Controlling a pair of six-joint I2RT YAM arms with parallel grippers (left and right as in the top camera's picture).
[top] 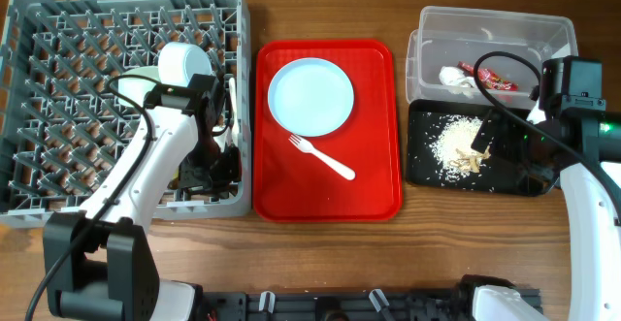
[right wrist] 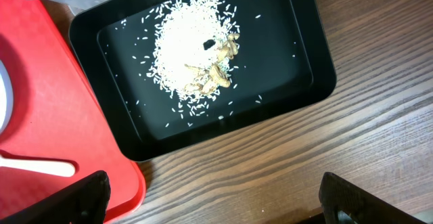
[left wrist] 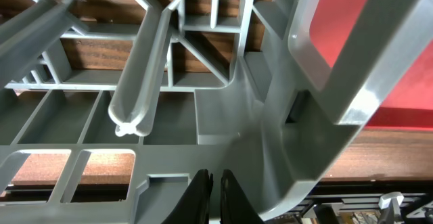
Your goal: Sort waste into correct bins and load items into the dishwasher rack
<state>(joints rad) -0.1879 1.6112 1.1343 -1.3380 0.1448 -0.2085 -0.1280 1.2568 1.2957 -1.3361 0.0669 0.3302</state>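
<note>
The grey dishwasher rack (top: 58, 30) fills the left. A pale blue bowl (top: 184, 64) lies tilted in it, with a yellow-green cup (top: 143, 74) partly hidden beside it. A white spoon (top: 231, 108) stands by the rack's right wall. My left gripper (top: 215, 166) (left wrist: 210, 190) is shut and empty, low inside the rack's front right corner (left wrist: 223, 116). The pale blue plate (top: 310, 96) and white fork (top: 325, 156) lie on the red tray. The clear tub (top: 490, 25) holds the tissue (top: 453, 77) and red wrapper (top: 495, 79). The black tray (top: 422, 161) (right wrist: 108, 34) holds food scraps (top: 458, 144) (right wrist: 193, 55). My right gripper (right wrist: 216, 197) is wide open above the black tray.
The red serving tray (top: 374, 195) (right wrist: 40, 95) sits between the rack and the bins, touching the black tray's left side. My right arm (top: 592, 195) runs along the table's right edge. Bare wood shows in front of the black tray (right wrist: 270, 163).
</note>
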